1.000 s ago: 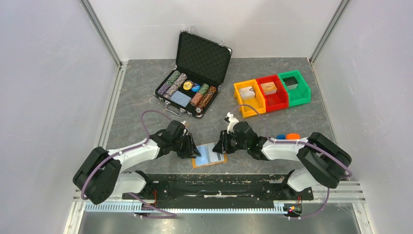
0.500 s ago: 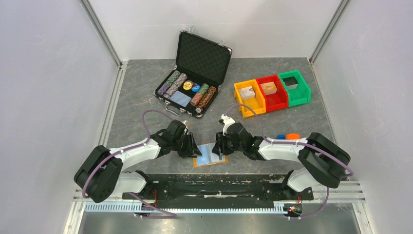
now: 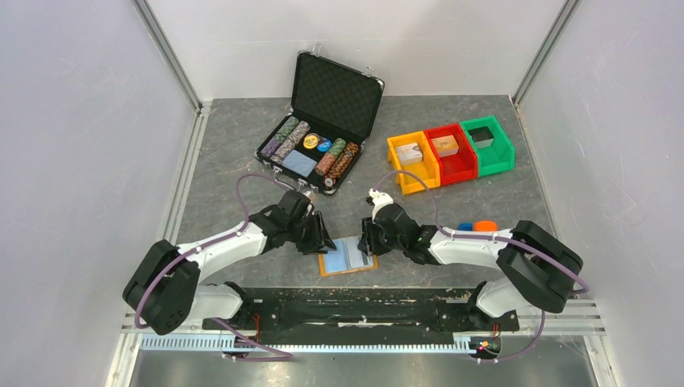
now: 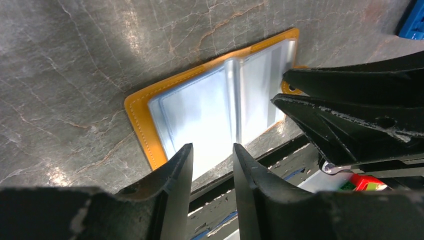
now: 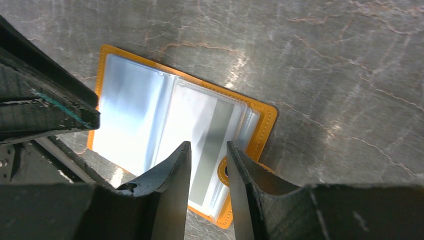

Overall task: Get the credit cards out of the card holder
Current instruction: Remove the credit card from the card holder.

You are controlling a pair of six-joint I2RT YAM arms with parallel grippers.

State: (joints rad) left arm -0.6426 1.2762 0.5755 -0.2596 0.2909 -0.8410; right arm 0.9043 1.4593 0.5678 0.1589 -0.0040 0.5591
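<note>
The orange card holder [image 3: 347, 259] lies open and flat on the grey table near the front edge. Its clear sleeves glare white-blue; a pale card with a grey stripe [image 5: 212, 125] shows in the right-hand sleeves, and the left sleeve looks light blue [image 4: 200, 115]. My left gripper [image 3: 322, 243] hovers at the holder's left edge, jaws a little apart and empty [image 4: 211, 148]. My right gripper [image 3: 367, 247] hovers over the holder's right side near the snap tab [image 5: 223, 172], jaws a little apart and empty [image 5: 208, 146]. The holder also shows in the left wrist view [image 4: 142, 107].
A black chip case [image 3: 332, 97] stands open at the back. Orange [image 3: 419, 182], red [image 3: 462, 170] and green [image 3: 501, 147] bins sit at the back right. Small blue and orange round items [image 3: 476, 226] lie by the right arm. A black rail [image 3: 347, 302] runs along the near edge.
My left gripper has risen slightly over the holder's left edge. My right gripper has turned a little over the holder. The holder has not moved.
</note>
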